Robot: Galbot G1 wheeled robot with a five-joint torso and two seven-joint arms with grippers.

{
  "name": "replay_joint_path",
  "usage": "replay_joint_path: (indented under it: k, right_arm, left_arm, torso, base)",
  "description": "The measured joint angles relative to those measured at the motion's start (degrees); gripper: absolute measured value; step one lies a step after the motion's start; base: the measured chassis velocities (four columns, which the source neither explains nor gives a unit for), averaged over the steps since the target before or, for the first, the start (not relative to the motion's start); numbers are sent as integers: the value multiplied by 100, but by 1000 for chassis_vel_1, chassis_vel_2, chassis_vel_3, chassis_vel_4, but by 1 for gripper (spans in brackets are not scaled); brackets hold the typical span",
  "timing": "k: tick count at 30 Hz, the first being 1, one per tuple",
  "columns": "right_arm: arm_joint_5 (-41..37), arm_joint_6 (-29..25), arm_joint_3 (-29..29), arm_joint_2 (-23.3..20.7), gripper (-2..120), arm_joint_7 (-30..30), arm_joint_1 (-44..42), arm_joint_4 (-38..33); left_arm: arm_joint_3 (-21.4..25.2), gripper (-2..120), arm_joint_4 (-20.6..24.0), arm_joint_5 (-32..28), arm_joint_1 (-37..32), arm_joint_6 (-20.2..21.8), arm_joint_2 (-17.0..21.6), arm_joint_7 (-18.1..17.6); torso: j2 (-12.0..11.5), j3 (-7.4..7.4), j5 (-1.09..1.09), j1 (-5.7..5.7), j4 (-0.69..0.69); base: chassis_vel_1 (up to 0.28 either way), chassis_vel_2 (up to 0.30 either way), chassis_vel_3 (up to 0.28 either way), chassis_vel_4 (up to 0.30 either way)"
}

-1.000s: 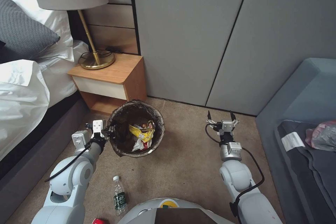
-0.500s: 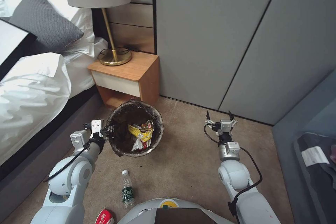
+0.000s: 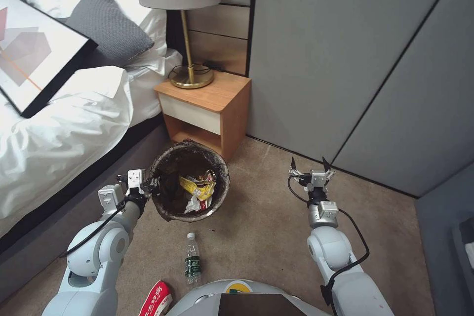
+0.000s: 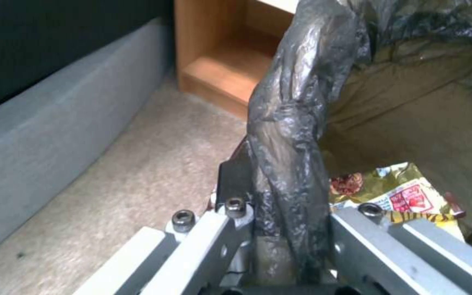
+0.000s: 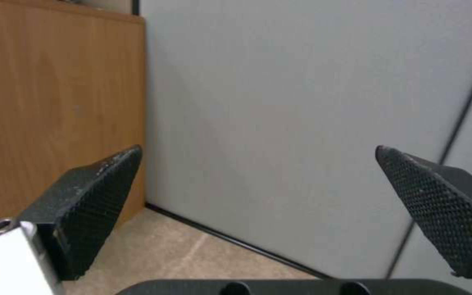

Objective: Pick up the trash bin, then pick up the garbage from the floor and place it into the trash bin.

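while the left gripper (image 3: 154,186) clamps the trash bin (image 3: 217,201), the right gripper (image 3: 309,164) gapes.

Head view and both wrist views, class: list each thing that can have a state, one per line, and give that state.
Trash bin: upright, bag-lined, litter inside, rim gripped.
Left hand: shut on the bin's rim.
Right hand: open, holding nothing, above the carpet.
Plastic bottle: lying on the floor, capped.
Red-and-white packet: lying on the floor.

Our arms are glossy silver-white with rounded joints and black cables looping along them. The right gripper (image 3: 311,164) carries black, triangular, mesh-textured fingertips (image 5: 91,205); the left gripper (image 3: 150,185) shows silver bars with dark hex screws.
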State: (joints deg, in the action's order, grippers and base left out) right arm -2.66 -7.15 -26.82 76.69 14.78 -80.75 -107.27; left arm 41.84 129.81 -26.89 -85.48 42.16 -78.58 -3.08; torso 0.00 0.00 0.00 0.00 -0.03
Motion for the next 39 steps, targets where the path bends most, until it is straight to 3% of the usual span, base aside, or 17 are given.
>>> replay_joint_path:
  k: [12,39]
  right_arm:
    - [124,-75,41,205,100,-14,-44,65]
    - [94,-86,-32,190,100,-15,-50,23]
  left_arm:
    - [53,0,-2,-64,-5,0,5,-11]
    - [70,0,10,-67,-14,-2,49,-34]
  torso:
    - [0,0,0,0,0]
    - [0,0,0,0,0]
  base:
    - [56,65,66,64]
    - [62,63,59,57]
